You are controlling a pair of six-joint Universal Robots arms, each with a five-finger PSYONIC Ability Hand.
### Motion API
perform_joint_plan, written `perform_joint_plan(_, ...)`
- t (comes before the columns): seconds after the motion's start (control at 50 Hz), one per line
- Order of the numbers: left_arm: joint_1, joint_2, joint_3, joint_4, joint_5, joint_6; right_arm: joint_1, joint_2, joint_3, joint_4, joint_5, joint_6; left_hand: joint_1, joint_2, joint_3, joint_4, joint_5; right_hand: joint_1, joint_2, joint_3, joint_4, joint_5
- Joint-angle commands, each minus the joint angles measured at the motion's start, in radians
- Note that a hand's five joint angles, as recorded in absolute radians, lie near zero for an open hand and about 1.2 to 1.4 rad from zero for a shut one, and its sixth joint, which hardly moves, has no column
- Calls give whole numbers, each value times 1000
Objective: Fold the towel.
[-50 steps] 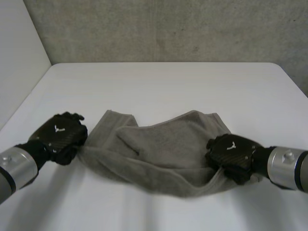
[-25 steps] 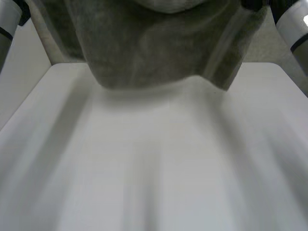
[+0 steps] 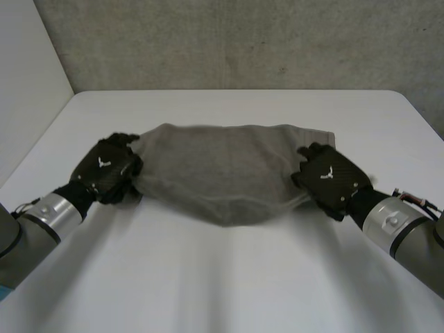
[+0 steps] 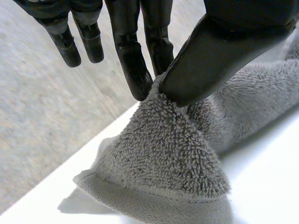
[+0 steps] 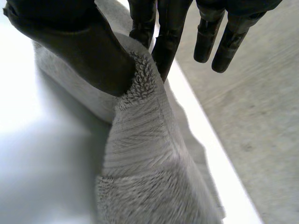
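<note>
The grey towel point(image 3: 229, 173) is in the middle of the white tabletop point(image 3: 229, 284), drawn out into a wide, bunched band that runs left to right between the two hands. Its near edge bows toward the near side in a soft curve. Whether the middle rests on the tabletop or hangs just above it cannot be told.

The left hand point(image 3: 107, 168) is at the towel's left end, back upward, with the cloth gathered under it. In the left wrist view its thumb point(image 4: 219, 56) presses a peak of terry cloth against the tip of one finger point(image 4: 133, 65), so the hand is closed in a pinch on the towel. The remaining fingers are straight and spread, touching no cloth. Below the pinch the towel fans out, and its hemmed edge reaches down to the tabletop.

The right hand point(image 3: 329, 179) is at the towel's right end, also back upward. In the right wrist view its thumb point(image 5: 84, 51) clamps a fold of the towel against the nearest fingers point(image 5: 168, 42), another pinch grip. The outer fingers reach out straight and hold nothing. A flat-woven band of the towel hangs under the pinch and widens into pile lower down.

A grey concrete wall point(image 3: 229, 41) stands behind the far edge of the tabletop.
</note>
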Motion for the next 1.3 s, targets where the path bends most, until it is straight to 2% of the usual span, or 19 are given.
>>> perform_joint_plan(0.02, 3, 10, 8, -138, -2, 90, -2, -3, -12, 86, -5, -7, 125, 91, -51, -59, 80, 101, 117, -42, -76, 77)
perform_joint_plan(0.08, 6, 27, 14, -190, 0, 97, -2, -5, -19, 93, -3, -4, 125, 91, -51, -59, 80, 101, 117, -42, -76, 77)
perform_joint_plan(0.12, 8, 54, 20, -224, 0, 99, 0, -5, -19, 95, 0, -4, -283, -318, -51, -59, -329, 101, 117, -42, -76, 77)
perform_joint_plan(0.14, 8, 54, 20, -224, 0, 99, 0, -5, -19, 95, 0, -4, -285, -319, -51, -59, -330, 101, 117, -42, -76, 77)
perform_joint_plan(0.18, 12, 83, 24, -245, -2, 100, 1, -3, -19, 95, 0, -1, -624, -659, -51, -59, -670, 101, 117, -42, -76, 77)
perform_joint_plan(0.34, 12, 169, 43, -305, -2, 100, 1, 0, -15, 95, 0, -1, -766, -801, -51, -59, -812, 101, 117, -42, -76, 77)
perform_joint_plan(0.52, -8, 163, 136, -422, -2, 94, -5, 0, -12, 95, 0, -1, -775, -810, -51, -59, -821, 101, 117, -42, -76, 77)
perform_joint_plan(0.66, -15, -53, 299, -584, -19, 140, -8, 3, -9, 96, 0, -1, -822, -857, -51, -59, -868, 101, 117, -42, -76, 77)
perform_joint_plan(0.74, -41, -113, 391, -651, -34, 177, -8, 8, -9, 96, 1, -2, -822, -857, -51, -59, -868, 101, 117, -42, -76, 77)
perform_joint_plan(0.88, -92, -285, 619, -776, -149, 183, -8, 8, -3, 96, 6, -1, -811, -845, -51, -59, -856, 101, 117, -42, -76, 77)
perform_joint_plan(0.92, -100, -308, 641, -796, -158, 185, -9, 8, -3, 96, 6, -2, -811, -845, -51, -59, -856, 101, 117, -42, -76, 77)
perform_joint_plan(1.06, -110, -323, 664, -842, -168, 186, -11, 15, 2, 96, 8, -5, -799, -833, -51, -59, -844, 101, 117, -42, -76, 77)
perform_joint_plan(1.22, -113, -297, 584, -910, -166, 197, -22, 20, -3, 96, 9, -7, -770, -804, -51, -59, -815, 101, 117, -42, -76, 77)
perform_joint_plan(1.3, -94, -245, 517, -928, -168, 261, -26, 20, -6, 96, 8, -8, -752, -786, -51, -59, -797, 101, 117, -42, -76, 77)
